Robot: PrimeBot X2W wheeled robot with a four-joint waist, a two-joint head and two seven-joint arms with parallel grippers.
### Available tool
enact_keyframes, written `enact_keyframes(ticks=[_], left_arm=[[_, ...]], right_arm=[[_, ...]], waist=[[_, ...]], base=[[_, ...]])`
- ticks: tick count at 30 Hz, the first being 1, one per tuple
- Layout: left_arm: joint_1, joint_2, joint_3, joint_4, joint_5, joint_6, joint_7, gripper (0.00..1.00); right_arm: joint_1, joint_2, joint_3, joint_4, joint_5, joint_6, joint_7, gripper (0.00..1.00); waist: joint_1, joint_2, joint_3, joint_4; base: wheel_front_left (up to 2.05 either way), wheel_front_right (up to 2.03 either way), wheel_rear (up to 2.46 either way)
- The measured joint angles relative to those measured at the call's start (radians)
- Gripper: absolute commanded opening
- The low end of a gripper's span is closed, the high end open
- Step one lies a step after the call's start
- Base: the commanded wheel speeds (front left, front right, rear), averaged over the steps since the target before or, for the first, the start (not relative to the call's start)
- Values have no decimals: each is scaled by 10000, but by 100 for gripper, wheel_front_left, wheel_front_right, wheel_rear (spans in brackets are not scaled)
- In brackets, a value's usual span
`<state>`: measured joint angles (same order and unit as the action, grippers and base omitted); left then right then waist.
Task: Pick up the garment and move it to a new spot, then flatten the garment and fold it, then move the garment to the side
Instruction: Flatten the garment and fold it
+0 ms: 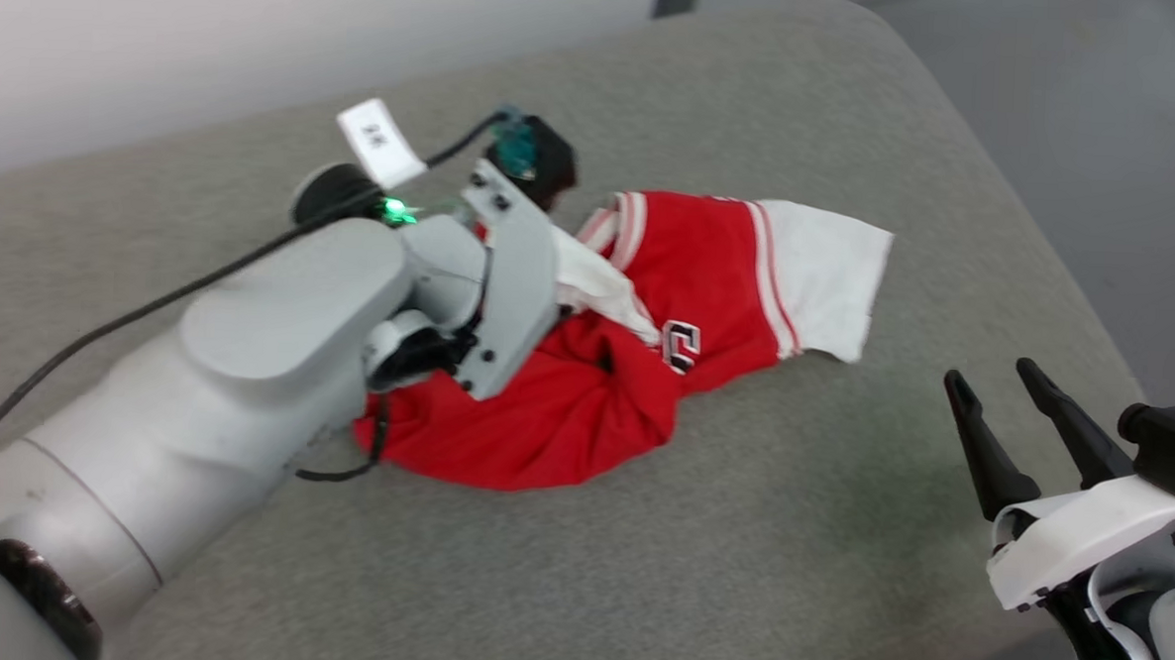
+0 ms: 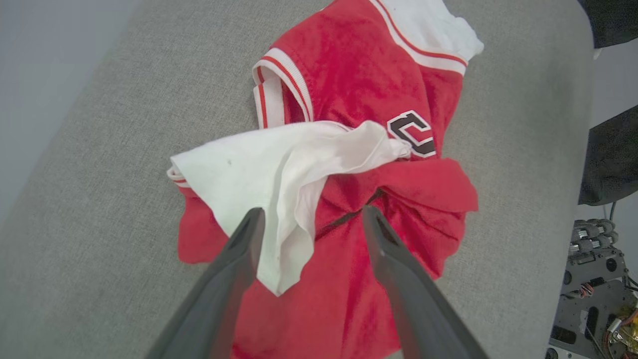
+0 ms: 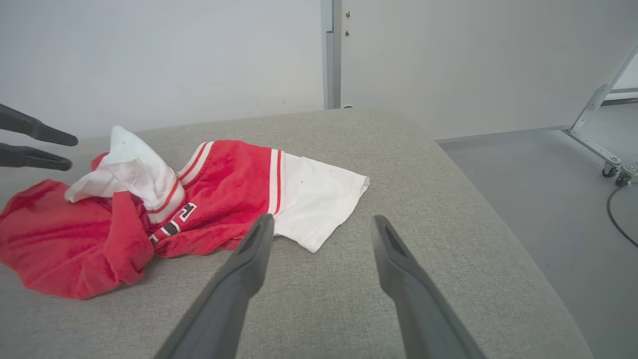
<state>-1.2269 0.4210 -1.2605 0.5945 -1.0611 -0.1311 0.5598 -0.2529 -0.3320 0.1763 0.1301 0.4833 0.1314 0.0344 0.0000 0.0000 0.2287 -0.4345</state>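
Grey cushion (image 1: 737, 535) bears the crumpled garment (image 1: 709, 266); left gripper (image 2: 313, 212) and right gripper (image 1: 990, 373) spread empty.

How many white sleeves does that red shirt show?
2. One sleeve lies flat at the shirt's right end; the other sleeve is crumpled on top, near the left gripper.
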Motion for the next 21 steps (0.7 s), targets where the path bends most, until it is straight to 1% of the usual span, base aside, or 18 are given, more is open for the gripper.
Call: enact_keyframes(ticks=[3,9,10,11,12,13,17,21], left_arm=[[-27,75,-134,426,236,-2,-320,100],[42,184,-205,802,397,-2,-422,100],[71,198,-205,796,468,0,-422,85],[122,198,-207,796,479,-2,-454,53],[168,180,-215,792,474,0,-535,25],[178,159,-221,792,364,-2,-637,0],[60,31,-219,702,42,-2,-1020,0],[-157,105,-219,261,178,-2,-1306,0]], right_arm=[[-60,35,165,-25,-12,0,-94,100],[-292,6,453,-184,2,0,-157,100],[-310,-13,477,-217,4,0,-157,100],[-321,-29,500,-255,4,0,-155,100],[-334,-40,512,-290,4,0,-151,100],[-341,-48,510,-326,2,0,-142,100],[-333,-159,397,-410,-15,0,-46,100],[-197,-272,69,-543,-92,0,117,100]], waist=[[0,0,206,-323],[0,0,557,-657],[0,0,596,-675],[0,0,627,-680],[1,0,644,-664],[0,0,653,-633],[0,0,644,-404],[0,0,555,-37]], base=[[0,0,0],[0,0,0],[0,0,0],[0,0,0],[0,0,0],[0,0,0],[0,0,0],[0,0,0]])
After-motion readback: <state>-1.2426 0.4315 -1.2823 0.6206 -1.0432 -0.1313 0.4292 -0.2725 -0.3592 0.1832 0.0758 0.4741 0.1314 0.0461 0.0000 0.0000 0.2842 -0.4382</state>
